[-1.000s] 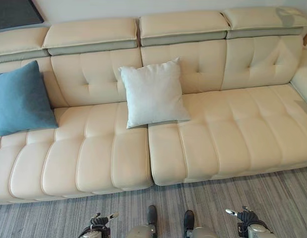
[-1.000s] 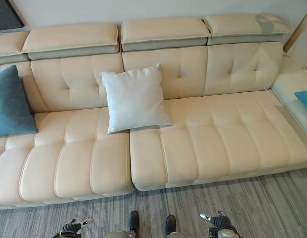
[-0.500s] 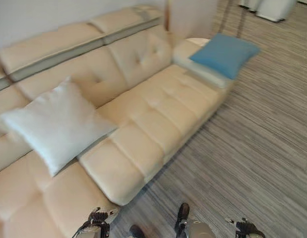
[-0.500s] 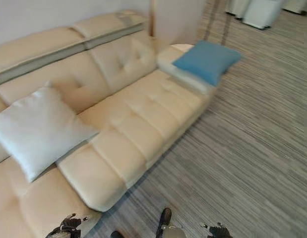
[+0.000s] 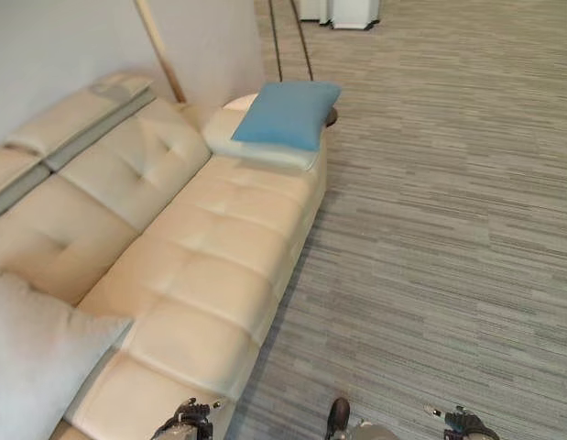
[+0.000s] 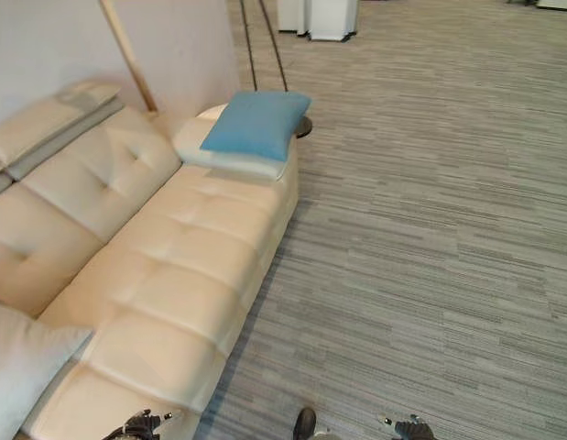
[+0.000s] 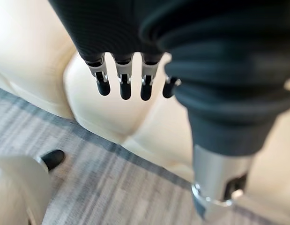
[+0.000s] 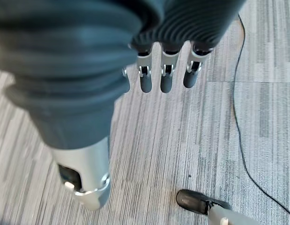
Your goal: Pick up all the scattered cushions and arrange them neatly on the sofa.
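Down low, both hands (image 7: 123, 75) (image 8: 163, 70) slack-fingered, empty

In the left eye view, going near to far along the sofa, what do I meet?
left hand at the bottom edge → white cushion at the sofa's near end → bare cream sofa seat → blue cushion lying on the far armrest → dark stand legs on the carpet beyond.

No lettering, label, number or sign can be read anywhere, neither on the cream sofa (image 5: 210, 238), nor on the blue cushion (image 5: 288, 114) or the white cushion (image 5: 31, 357), nor on the striped carpet (image 6: 430, 229)
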Available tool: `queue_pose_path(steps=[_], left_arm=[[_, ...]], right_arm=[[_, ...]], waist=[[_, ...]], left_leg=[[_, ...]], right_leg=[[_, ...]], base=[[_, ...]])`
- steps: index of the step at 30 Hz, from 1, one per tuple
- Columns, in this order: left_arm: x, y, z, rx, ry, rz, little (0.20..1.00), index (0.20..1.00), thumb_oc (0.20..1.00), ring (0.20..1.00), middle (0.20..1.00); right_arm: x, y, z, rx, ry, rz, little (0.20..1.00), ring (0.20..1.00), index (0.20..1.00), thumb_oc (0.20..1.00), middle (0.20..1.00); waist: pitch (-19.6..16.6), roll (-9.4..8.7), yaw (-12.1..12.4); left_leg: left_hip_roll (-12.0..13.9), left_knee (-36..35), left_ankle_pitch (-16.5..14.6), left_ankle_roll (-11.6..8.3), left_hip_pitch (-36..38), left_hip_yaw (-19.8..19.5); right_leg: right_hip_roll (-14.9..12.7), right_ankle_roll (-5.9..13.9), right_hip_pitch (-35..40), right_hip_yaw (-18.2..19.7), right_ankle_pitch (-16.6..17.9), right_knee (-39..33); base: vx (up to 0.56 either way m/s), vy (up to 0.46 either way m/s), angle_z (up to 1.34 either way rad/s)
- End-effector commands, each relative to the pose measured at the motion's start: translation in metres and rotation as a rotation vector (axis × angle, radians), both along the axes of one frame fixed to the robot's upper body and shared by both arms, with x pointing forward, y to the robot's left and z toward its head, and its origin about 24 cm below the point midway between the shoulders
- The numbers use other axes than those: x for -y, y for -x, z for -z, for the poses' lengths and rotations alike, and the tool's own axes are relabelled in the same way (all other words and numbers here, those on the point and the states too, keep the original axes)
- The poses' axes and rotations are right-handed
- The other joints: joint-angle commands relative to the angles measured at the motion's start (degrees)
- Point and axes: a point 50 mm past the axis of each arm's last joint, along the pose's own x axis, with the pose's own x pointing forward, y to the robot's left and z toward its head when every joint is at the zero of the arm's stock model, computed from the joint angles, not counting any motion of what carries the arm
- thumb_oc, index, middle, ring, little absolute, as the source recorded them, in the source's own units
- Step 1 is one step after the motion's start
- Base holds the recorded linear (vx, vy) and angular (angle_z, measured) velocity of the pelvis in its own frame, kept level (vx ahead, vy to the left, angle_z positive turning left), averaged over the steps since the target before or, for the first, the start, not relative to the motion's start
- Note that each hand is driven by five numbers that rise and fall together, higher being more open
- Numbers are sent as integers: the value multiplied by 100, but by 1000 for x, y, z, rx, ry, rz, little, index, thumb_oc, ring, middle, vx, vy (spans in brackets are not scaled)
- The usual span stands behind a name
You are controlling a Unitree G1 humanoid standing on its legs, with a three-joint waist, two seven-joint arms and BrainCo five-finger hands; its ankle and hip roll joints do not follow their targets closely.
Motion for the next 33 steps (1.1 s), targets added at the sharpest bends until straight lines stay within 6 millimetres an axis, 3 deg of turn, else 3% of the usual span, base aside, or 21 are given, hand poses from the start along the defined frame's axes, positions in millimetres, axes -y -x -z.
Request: queue_pose_path(steps=[1, 3, 4, 5, 6, 7, 8, 11, 16, 19, 21, 24, 25, 27, 30, 31, 33], left_arm=[[-6, -14, -7, 65, -26, -14, 1000, 1000, 1000, 1000, 1000], [-6, -11, -6, 60, -25, -19, 1000, 1000, 1000, 1000, 1000], [-7, -7, -5, 52, -21, -32, 1000, 1000, 1000, 1000, 1000], [-7, -7, -5, 52, -21, -32, 1000, 1000, 1000, 1000, 1000], [-7, -2, -3, 26, -23, -32, 1000, 1000, 1000, 1000, 1000], [-7, -2, -3, 25, -23, -32, 1000, 1000, 1000, 1000, 1000], [-7, 2, -1, 8, -29, -25, 1000, 1000, 1000, 1000, 1000], [-6, 3, 0, -1, -31, -21, 1000, 1000, 1000, 1000, 1000], [-9, 9, 1, -19, -40, -44, 1000, 1000, 1000, 1000, 1000], [-12, 20, 3, -44, -40, -72, 1000, 1000, 1000, 1000, 1000], [-15, 24, 4, -61, -49, -68, 1000, 1000, 1000, 1000, 1000], [-21, 21, 2, -54, -61, -67, 1000, 1000, 1000, 1000, 1000], [-22, 15, -1, -35, -65, -65, 1000, 1000, 1000, 1000, 1000], [-23, 12, -2, -27, -69, -55, 1000, 1000, 1000, 1000, 1000], [-25, 1, -6, 4, -76, -39, 1000, 1000, 1000, 1000, 1000], [-25, -2, -7, 9, -78, -33, 1000, 1000, 1000, 1000, 1000], [-26, -8, -9, 24, -82, -17, 1000, 1000, 1000, 1000, 1000]], right_arm=[[2, -21, -7, 55, 14, -26, 1000, 1000, 1000, 1000, 1000], [3, -19, -7, 41, 23, -42, 1000, 1000, 1000, 1000, 1000], [2, -20, -7, 42, 25, -50, 1000, 1000, 1000, 1000, 1000], [2, -20, -7, 43, 25, -50, 1000, 1000, 1000, 1000, 1000], [3, -20, -7, 39, 29, -54, 1000, 1000, 1000, 1000, 1000], [3, -20, -7, 39, 29, -55, 1000, 1000, 1000, 1000, 1000], [3, -21, -8, 43, 38, -66, 1000, 1000, 1000, 1000, 1000], [3, -24, -9, 48, 43, -70, 1000, 1000, 1000, 1000, 1000], [-3, -31, -8, 51, 35, -99, 1000, 1000, 1000, 1000, 1000], [-11, -28, -4, 32, 13, -133, 1000, 1000, 1000, 1000, 1000], [-15, -25, -2, 25, -2, -140, 1000, 1000, 1000, 1000, 1000], [-19, -33, -4, 45, -11, -168, 1000, 1000, 1000, 1000, 1000], [-20, -36, -5, 57, -10, -166, 1000, 1000, 1000, 1000, 1000], [-20, -36, -5, 58, -11, -169, 1000, 1000, 1000, 1000, 1000], [-21, -32, -3, 45, -16, -161, 1000, 1000, 1000, 1000, 1000], [-21, -32, -3, 46, -18, -156, 1000, 1000, 1000, 1000, 1000], [-20, -31, -3, 43, -19, -143, 1000, 1000, 1000, 1000, 1000]], waist=[[304, -56, 220], [307, -134, 376], [314, -175, 471], [305, -178, 462], [307, -163, 497], [313, -168, 494], [345, -125, 501], [394, -59, 531], [374, -20, 639], [176, -121, 711], [74, -232, 722], [173, -356, 759], [313, -319, 700], [367, -292, 667], [517, -115, 630], [579, -66, 634], [655, -31, 637]], left_leg=[[-769, -413, 218, 593, -278, -465], [-1058, -577, 76, 742, -628, -1081], [-1329, -952, 27, 766, -837, -1706], [-1335, -961, 38, 767, -847, -1713], [-1484, -1584, 359, 723, -1079, -2228], [-1488, -1624, 379, 722, -1051, -2232], [-1489, -2091, 790, 674, -1251, -2434], [-1574, -2587, 1003, 591, -1499, -2520], [-1598, -2605, 1196, 457, -1835, -2280], [-1653, -2605, 1302, 701, -1620, -2331], [-1705, -2605, 1202, 858, -1438, -2253], [-1745, -2540, 864, 1143, -1159, -1977], [-1773, -2509, 702, 1256, -934, -1870], [-1757, -2550, 625, 1295, -743, -1813], [-1609, -2605, 455, 1303, -397, -1744], [-1545, -2605, 401, 1273, -287, -1725], [-1469, -2605, 278, 1218, -95, -1626]], right_leg=[[-143, 873, 358, 351, -1061, 156], [-174, 850, 352, 618, -1049, 169], [-139, 840, 425, 801, -1106, 183], [-143, 840, 416, 793, -1104, 181], [-45, 803, 519, 954, -1157, 173], [-49, 804, 528, 952, -1163, 174], [31, 768, 612, 1028, -1213, 182], [122, 747, 744, 1121, -1323, 211], [253, 780, 1211, 1583, -1481, 104], [81, 914, 1486, 1754, -1631, 169], [-107, 1057, 1314, 1761, -1605, 782], [-367, 1476, 428, 1800, -777, 2648], [-593, 1536, -13, 1592, -288, 3592], [-678, 1449, -204, 1517, -259, 3859], [-794, 1201, -708, 1075, -731, 3578], [-761, 1146, -738, 897, -900, 3214], [-707, 1188, -784, 665, -904, 2355]], base=[[205, -79, -139], [220, -102, -111], [193, -91, -58], [344, -123, -73], [188, -60, -63], [338, -85, -52], [153, -27, -25], [247, -11, -16], [394, 76, -41], [568, 161, -76], [542, 177, -34], [396, 157, -50], [251, 142, -72], [262, 139, -17], [286, 105, 8], [270, 23, -12], [275, -26, -16]])
